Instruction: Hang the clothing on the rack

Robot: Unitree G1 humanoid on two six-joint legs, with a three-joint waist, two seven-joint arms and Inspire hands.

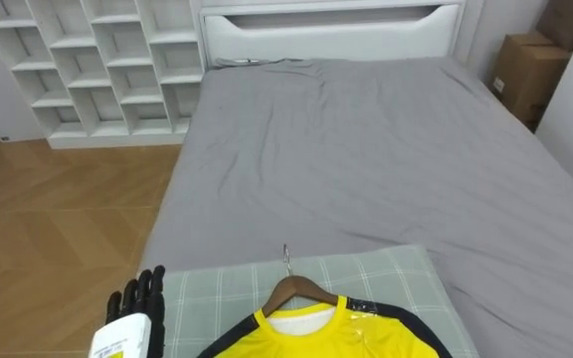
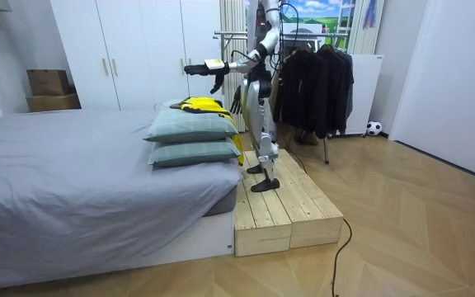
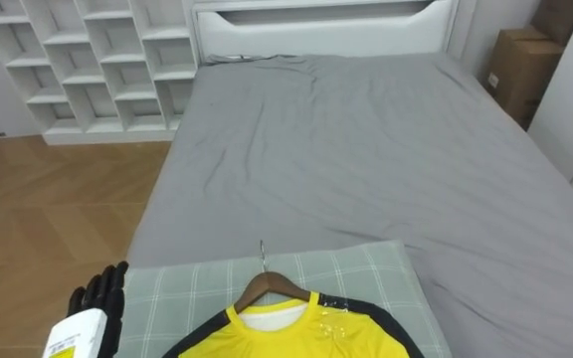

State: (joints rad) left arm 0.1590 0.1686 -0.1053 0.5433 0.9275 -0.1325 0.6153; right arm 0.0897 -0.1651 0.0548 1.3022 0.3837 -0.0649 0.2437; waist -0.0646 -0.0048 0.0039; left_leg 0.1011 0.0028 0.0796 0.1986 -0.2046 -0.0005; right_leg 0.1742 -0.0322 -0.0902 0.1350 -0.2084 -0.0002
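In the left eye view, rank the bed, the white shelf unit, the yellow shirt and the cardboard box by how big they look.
1. bed, largest
2. white shelf unit
3. yellow shirt, though the lower edge cuts it off
4. cardboard box, smallest, but far off

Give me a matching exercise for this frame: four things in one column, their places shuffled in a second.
Things:
1. yellow shirt
2. left hand
3. cardboard box
4. white shelves

Places:
A. right of the headboard
B. on a wooden hanger atop the checked pillow
C. raised by the pillow's left edge, fingers straight
D. on the floor left of the bed

Pairs: 1-B, 2-C, 3-A, 4-D
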